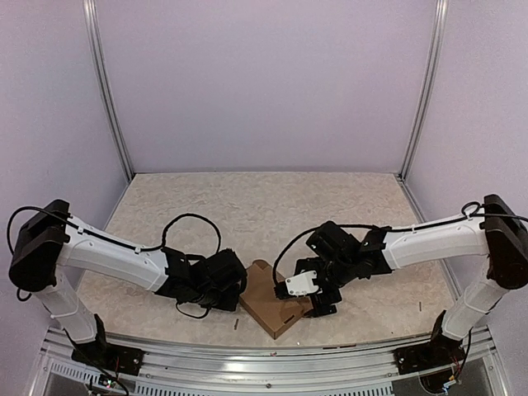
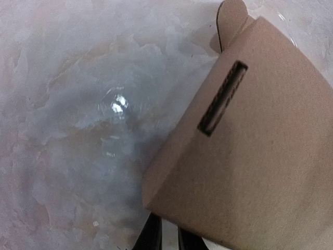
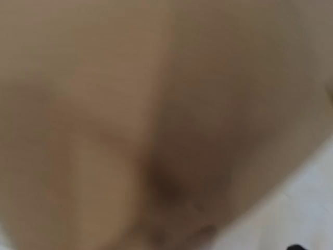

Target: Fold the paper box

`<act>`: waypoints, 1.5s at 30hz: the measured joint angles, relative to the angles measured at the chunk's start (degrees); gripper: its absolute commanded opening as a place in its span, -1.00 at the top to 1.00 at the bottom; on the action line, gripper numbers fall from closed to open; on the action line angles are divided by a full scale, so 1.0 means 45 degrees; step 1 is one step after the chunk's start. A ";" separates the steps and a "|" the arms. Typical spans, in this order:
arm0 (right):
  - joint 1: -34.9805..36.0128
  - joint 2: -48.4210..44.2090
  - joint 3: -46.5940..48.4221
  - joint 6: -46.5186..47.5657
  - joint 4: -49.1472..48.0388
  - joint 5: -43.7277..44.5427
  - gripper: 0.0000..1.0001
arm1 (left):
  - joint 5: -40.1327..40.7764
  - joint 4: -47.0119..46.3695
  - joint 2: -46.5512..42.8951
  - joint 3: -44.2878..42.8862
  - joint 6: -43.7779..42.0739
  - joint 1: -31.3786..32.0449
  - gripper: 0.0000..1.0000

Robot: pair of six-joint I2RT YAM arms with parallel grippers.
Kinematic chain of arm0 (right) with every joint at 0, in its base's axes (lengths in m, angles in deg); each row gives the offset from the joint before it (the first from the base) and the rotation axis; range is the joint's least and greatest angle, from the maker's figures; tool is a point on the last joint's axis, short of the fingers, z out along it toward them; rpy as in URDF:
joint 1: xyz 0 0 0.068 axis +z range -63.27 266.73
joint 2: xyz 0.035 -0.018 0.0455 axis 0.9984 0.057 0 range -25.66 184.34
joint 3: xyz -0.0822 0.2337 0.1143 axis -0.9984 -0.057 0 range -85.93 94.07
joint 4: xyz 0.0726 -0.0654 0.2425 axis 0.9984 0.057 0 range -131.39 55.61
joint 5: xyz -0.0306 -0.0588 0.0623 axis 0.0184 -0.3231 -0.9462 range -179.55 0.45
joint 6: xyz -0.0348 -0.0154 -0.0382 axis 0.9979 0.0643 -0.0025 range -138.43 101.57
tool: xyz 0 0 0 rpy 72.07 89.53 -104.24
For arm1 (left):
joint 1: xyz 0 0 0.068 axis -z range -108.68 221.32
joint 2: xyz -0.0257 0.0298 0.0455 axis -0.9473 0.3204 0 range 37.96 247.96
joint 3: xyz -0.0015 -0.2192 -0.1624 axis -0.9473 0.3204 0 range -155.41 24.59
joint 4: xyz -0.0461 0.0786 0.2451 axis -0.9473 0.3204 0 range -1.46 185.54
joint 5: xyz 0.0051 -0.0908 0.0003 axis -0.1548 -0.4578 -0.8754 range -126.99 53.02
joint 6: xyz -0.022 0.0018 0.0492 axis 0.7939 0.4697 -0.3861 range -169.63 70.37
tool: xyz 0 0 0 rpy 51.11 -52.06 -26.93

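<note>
Top external view first: nearest me, just beyond the arm bases, the paper box [image 1: 268, 297] lies on the bench [image 1: 247, 206] close to its near edge. It sits turned cornerwise, one corner pointing back at the bases. The two arms reach in low from either side and meet over it.

The left gripper [image 1: 239, 289] sits at the box's left edge. From its wrist camera, two dark fingertips [image 2: 152, 237] show close together, with only a thin gap between them, right under the near corner of the cardboard. I cannot tell whether they pinch that edge or merely sit against it. Further along the same panel are a cut slot [image 2: 222, 97] and, past it at the far end, a rounded tab [image 2: 231, 15] standing free of any slot.

The right gripper [image 1: 318, 307] is at the box's right edge with its jaws set wide. Its own camera gives only a brown blur of cardboard pressed close, so I cannot say whether anything lies between the fingers.

My reading is that the fold is partly done, with panels raised and the tab not yet seated. The next move seems to call for one side bracing the box while the other bends the flap over and steers the tab into the slot, gently enough not to crease the panel or skid the box across the bench.

Beyond the box, the bench runs back to pale walls.
</note>
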 measured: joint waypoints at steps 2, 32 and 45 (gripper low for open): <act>0.0593 -0.0053 -0.0131 0.0005 0.0092 0.0078 -0.99 | -0.0296 -0.0379 0.0262 -0.0272 -0.0549 -0.0471 0.76; -0.4891 -0.2492 0.0996 -0.2059 0.0272 -0.2312 -0.53 | -0.1559 -0.1972 0.2254 -0.5304 -0.6849 -0.2871 0.39; -0.5003 0.3881 0.5765 -0.2987 -0.0539 -0.2050 -0.01 | 0.0257 0.2283 -0.0466 -0.3162 -0.2526 0.2239 0.83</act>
